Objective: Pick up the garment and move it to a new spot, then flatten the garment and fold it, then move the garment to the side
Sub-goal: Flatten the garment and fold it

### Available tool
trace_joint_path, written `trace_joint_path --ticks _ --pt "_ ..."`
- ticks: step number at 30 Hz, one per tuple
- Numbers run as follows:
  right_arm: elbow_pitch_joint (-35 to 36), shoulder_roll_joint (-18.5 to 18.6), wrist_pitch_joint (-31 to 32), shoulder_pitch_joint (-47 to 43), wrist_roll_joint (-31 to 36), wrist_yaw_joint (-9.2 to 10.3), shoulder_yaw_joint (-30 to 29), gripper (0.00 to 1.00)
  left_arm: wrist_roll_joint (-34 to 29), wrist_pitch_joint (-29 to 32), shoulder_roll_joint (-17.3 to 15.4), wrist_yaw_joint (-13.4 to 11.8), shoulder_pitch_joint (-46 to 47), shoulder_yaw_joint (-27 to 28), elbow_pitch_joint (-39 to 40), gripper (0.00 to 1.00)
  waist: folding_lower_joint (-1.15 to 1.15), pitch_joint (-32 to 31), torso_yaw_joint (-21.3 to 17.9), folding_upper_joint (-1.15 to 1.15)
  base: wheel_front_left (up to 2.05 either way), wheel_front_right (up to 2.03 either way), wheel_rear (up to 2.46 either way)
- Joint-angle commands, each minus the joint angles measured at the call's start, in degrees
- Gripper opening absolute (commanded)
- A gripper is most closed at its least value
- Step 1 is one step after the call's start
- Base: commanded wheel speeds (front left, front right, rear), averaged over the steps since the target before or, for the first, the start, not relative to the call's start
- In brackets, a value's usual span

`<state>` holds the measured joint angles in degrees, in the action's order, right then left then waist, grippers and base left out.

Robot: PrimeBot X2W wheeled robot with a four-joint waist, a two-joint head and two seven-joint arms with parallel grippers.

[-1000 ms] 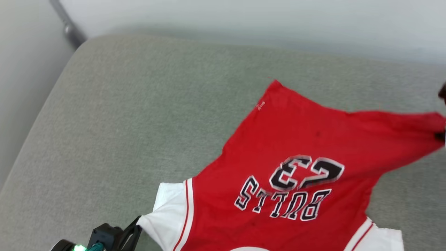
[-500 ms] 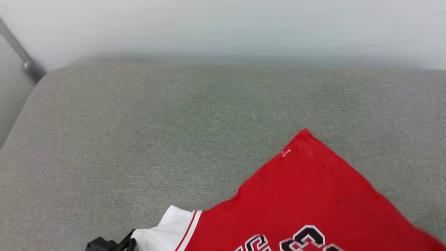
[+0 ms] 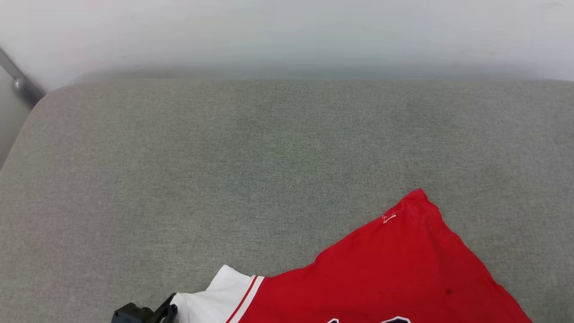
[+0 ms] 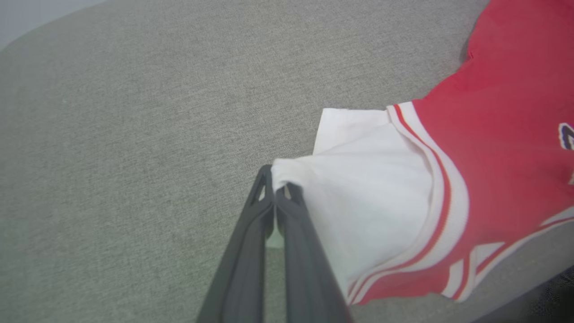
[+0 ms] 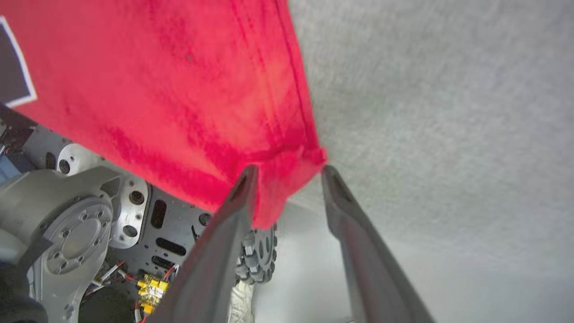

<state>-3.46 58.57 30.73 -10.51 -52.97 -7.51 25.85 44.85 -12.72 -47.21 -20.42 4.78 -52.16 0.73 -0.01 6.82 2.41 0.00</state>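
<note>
The garment (image 3: 394, 273), a red jersey with a white sleeve (image 3: 210, 303), lies on the grey cushion (image 3: 224, 179) at the lower right of the head view, one red corner pointing away from me. My left gripper (image 4: 274, 179) is shut on the corner of the white sleeve (image 4: 367, 188), and its dark fingers (image 3: 163, 309) show at the bottom edge of the head view. My right gripper (image 5: 289, 170) has its fingers apart, and the garment's red hem corner (image 5: 287, 166) hangs loose between the tips at the cushion's edge.
A white wall runs behind the cushion and a grey metal pole (image 3: 18, 83) slants at the upper left. The cushion's back and left parts are bare fabric. My own wheeled base (image 5: 89, 215) shows below the hanging hem in the right wrist view.
The camera has tilted up, so the garment sits lower in the picture. Its right corner, stretched taut to the right edge a second ago, has left the picture. The left gripper keeps the sleeve.
</note>
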Motion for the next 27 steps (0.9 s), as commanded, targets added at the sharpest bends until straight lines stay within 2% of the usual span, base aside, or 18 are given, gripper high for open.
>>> trace_joint_path --ticks 1,6,10,13,18,22,27 --pt "1.43 -0.02 0.44 0.72 0.72 0.04 -2.04 1.00 -0.29 0.15 -0.16 0.00 0.43 -0.09 -0.06 0.00 0.01 -0.09 0.14 0.00 0.00 0.00 0.00" --pt "8.96 -0.53 2.34 4.75 5.51 0.04 -11.08 1.00 -0.54 0.50 0.14 0.21 1.11 -0.35 0.23 0.00 0.01 -0.07 0.90 0.00 0.00 0.00 0.00" --pt "15.03 -1.54 6.28 11.37 8.90 0.04 -14.07 1.00 -1.02 0.88 0.43 0.51 1.99 -0.59 0.49 0.00 0.01 0.69 1.89 0.00 0.00 0.00 0.00" --pt "17.80 -3.09 10.32 18.21 10.84 0.04 -11.78 1.00 -1.59 1.17 0.87 0.73 2.97 -0.92 0.35 0.00 0.01 1.65 2.86 0.00 0.00 0.00 0.00" --pt "17.27 -6.17 19.18 30.63 13.31 0.04 -3.12 1.00 -2.36 1.38 2.06 1.52 4.94 -1.38 -0.22 0.00 0.01 3.34 4.72 0.00 0.00 0.00 0.00" --pt "11.95 -9.32 24.71 39.88 14.08 0.04 4.58 1.00 -2.84 1.13 3.09 1.70 5.96 -1.68 -0.81 0.00 0.01 4.85 5.86 0.00 0.00 0.00 0.00" --pt "1.67 -13.58 27.76 47.70 13.83 0.04 10.30 1.00 -3.71 1.16 4.22 2.54 7.75 -2.04 -1.57 0.00 0.01 6.94 7.53 0.00 0.00 0.00 0.00"
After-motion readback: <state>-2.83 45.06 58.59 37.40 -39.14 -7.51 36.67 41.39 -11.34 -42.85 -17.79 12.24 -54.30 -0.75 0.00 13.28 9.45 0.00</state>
